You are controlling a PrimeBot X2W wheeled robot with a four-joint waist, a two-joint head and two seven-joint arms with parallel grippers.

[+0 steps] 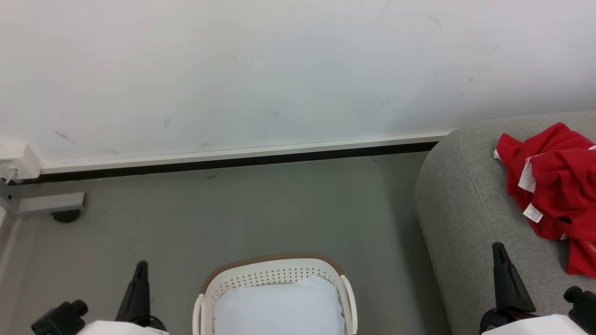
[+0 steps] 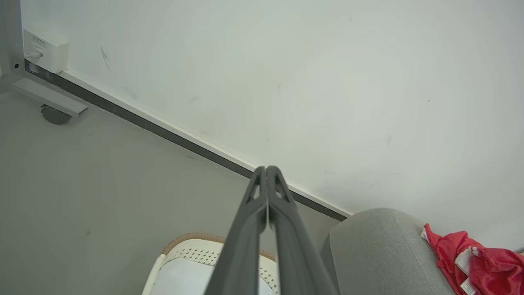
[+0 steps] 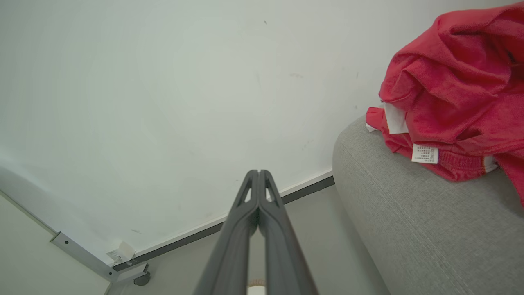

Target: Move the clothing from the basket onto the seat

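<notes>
The red clothing (image 1: 556, 186) lies crumpled on the grey seat (image 1: 465, 218) at the right, white labels showing; the same clothing (image 3: 450, 98) rests on the seat (image 3: 409, 221) in the right wrist view. The cream basket (image 1: 274, 274) stands on the floor at bottom centre, and its pale liner (image 1: 279, 307) shows with no garment on it. My left gripper (image 1: 141, 266) is shut and holds nothing, left of the basket; its fingertips (image 2: 267, 170) meet in its wrist view. My right gripper (image 1: 498, 246) is shut and empty over the seat's front, left of the clothing, fingertips (image 3: 258, 173) together.
A white wall with a dark skirting strip (image 1: 233, 160) runs behind the grey floor. A metal table leg with a round foot (image 1: 65, 215) and a white wall socket box (image 1: 18, 165) sit at the far left. Bare floor lies between basket and wall.
</notes>
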